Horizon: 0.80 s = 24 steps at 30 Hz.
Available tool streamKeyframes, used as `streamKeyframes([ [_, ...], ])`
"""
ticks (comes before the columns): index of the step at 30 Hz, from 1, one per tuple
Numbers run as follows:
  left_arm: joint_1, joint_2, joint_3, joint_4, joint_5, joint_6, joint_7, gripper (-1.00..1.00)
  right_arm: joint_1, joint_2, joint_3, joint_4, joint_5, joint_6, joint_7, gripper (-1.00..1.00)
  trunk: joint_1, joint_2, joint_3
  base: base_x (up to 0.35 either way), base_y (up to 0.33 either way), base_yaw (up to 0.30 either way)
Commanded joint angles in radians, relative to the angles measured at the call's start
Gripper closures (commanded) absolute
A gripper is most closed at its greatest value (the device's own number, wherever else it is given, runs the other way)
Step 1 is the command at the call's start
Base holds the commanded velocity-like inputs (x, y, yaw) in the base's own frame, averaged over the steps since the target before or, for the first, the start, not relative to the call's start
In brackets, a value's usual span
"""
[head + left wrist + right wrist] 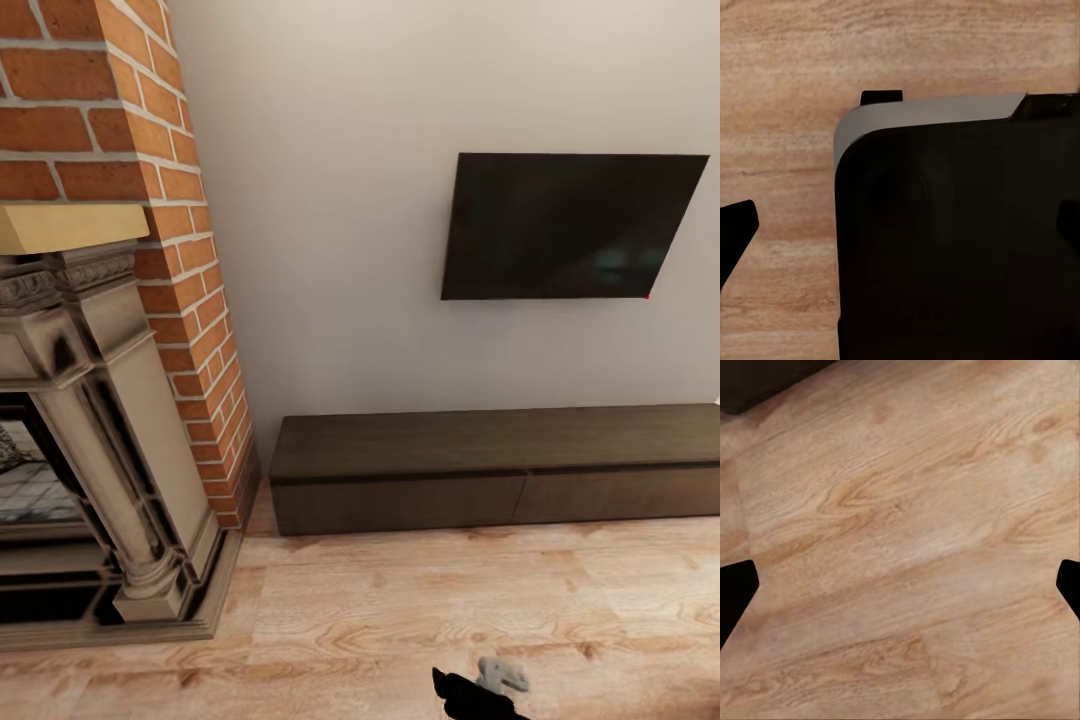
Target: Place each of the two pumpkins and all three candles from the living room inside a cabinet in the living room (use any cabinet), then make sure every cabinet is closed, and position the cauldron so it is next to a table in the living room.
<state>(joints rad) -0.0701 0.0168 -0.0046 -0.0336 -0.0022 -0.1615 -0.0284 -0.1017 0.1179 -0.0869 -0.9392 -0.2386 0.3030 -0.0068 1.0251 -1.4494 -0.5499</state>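
Cabinet (500, 465): right end cut off by head view's edge. Fireplace (90, 440): left part cut off likewise; firebox interior too dark to read. Left wrist view: dark rounded robot body (960, 240) hides most of the floor (787, 90).

The cabinet (497, 468), a long, low unit of dark brown wood with a flat top, is set against the far wall on the wooden floor. Its plain, handleless fronts are seen shut, divided by one vertical seam right of centre. Its right end is cut off at the picture's edge.
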Motion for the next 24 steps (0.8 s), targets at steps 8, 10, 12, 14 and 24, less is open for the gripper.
streamKeyframes([
  [8, -0.018, 0.001, -0.001, -0.025, 0.002, -0.001, -0.004, -1.00, -0.082, 0.006, 0.010, 0.017, -0.132, -0.103, -0.002, -1.00, 0.000, -0.001, -0.001, 0.000, 0.000, 0.000],
  [10, -0.019, 0.001, -0.001, -0.036, 0.004, 0.002, -0.004, -1.00, -0.090, 0.007, 0.012, 0.039, -0.136, -0.132, -0.002, -1.00, 0.000, -0.001, -0.001, 0.000, 0.000, 0.000],
  [12, -0.020, 0.001, -0.001, -0.055, 0.005, 0.014, -0.004, -1.00, -0.109, 0.006, 0.013, 0.064, -0.140, -0.162, 0.003, -1.00, 0.000, -0.001, -0.001, 0.000, 0.000, 0.000],
  [14, -0.020, 0.005, 0.000, -0.086, 0.007, 0.037, -0.004, -1.00, -0.128, 0.005, 0.012, 0.075, -0.144, -0.179, 0.015, -1.00, 0.000, -0.001, -0.001, 0.000, 0.000, 0.000],
  [24, -0.019, 0.028, 0.011, -0.461, 0.011, 0.298, -0.127, -1.00, -0.180, -0.008, -0.020, 0.091, -0.328, -0.201, 0.153, -1.00, 0.000, -0.001, -0.001, 0.000, 0.000, 0.000],
])
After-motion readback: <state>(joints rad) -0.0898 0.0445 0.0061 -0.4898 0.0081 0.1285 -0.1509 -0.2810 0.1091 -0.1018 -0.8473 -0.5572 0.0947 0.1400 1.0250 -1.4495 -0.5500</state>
